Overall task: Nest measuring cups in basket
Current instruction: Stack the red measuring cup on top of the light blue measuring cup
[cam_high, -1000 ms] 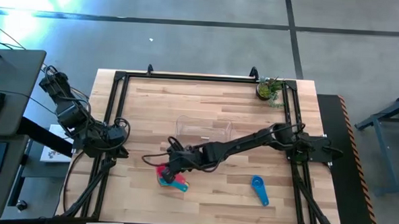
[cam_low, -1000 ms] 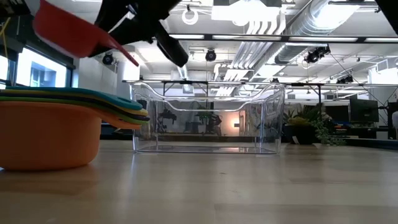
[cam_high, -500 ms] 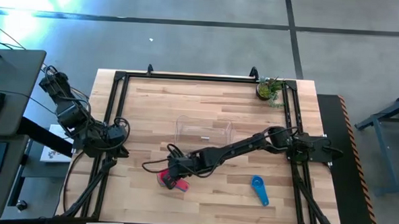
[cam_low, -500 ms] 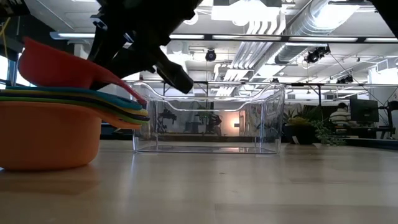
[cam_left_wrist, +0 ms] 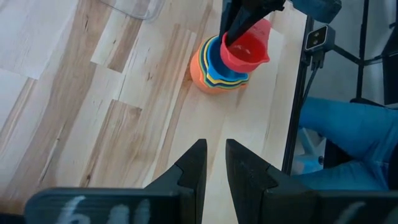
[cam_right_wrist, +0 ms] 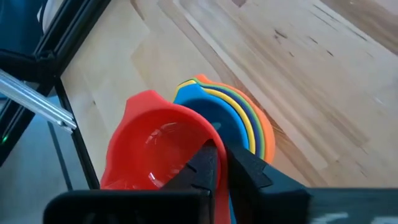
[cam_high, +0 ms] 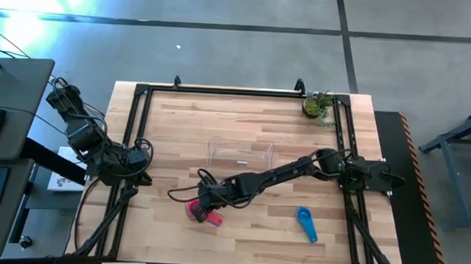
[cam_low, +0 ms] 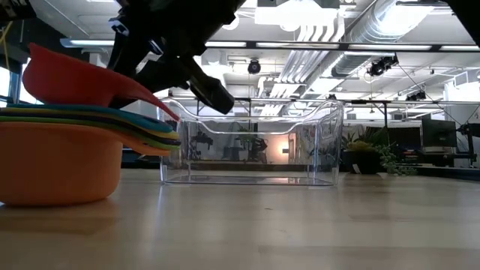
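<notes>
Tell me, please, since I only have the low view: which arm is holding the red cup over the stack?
Observer: The right gripper; in the high view its arm reaches from the table's right side across to the stack.
Operator: Thank you. Are its fingers really shut on the cup?
Observer: Yes. The right wrist view shows both fingers pinched on the rim of the coral cup, which sits tilted on the stack rather than fully nested.
Operator: Are any cups left elsewhere on the table?
Observer: One, the blue cup, lies alone towards the front right of the table, outside the basket.
Operator: And the left arm?
Observer: The left gripper waits at the table's left edge, fingers slightly apart and empty.
</notes>
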